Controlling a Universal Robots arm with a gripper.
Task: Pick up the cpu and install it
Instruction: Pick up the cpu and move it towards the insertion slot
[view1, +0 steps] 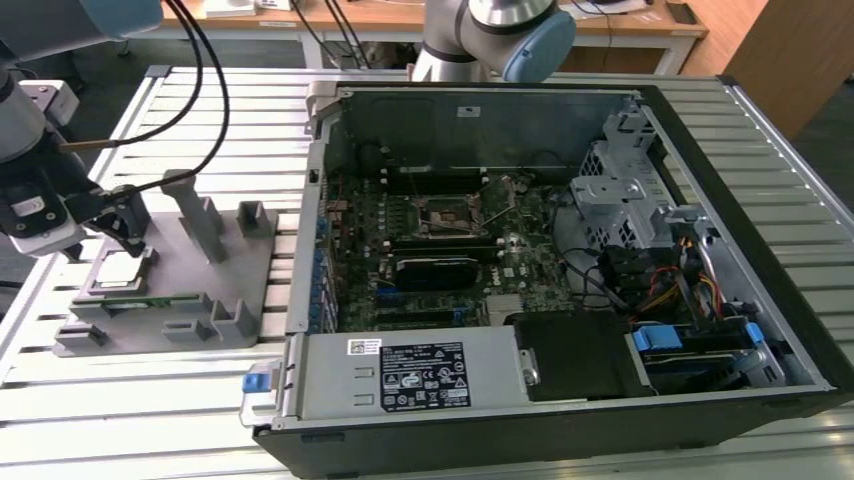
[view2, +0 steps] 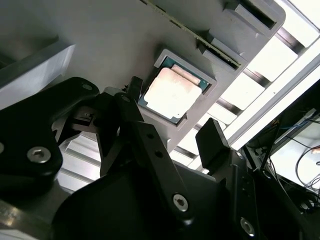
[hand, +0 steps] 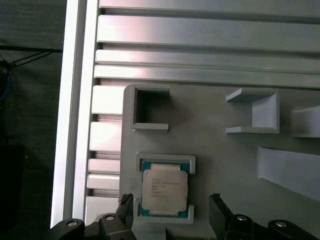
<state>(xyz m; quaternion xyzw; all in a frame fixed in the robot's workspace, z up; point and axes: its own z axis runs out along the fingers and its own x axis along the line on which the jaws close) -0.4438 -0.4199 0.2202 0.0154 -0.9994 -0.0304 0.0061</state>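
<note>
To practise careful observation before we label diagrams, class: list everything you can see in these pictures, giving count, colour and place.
cpu: one, silver top, seated in a fixture tray pocket.
fixture tray: one, grey, on the table at the exterior view's left.
computer case: one, black, open, beside the tray.
motherboard socket: one, black with metal frame, inside the case.
table: one, silver, slatted, under everything.
gripper: one, black, open, fingers straddling the cpu.

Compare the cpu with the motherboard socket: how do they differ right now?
The cpu has a bright silver top; the socket is dark with a metal frame. The cpu lies in a recess of the grey tray, outside the computer case; the socket sits on the motherboard inside it. The open gripper straddles the cpu, far from the socket. Both are square.
</note>
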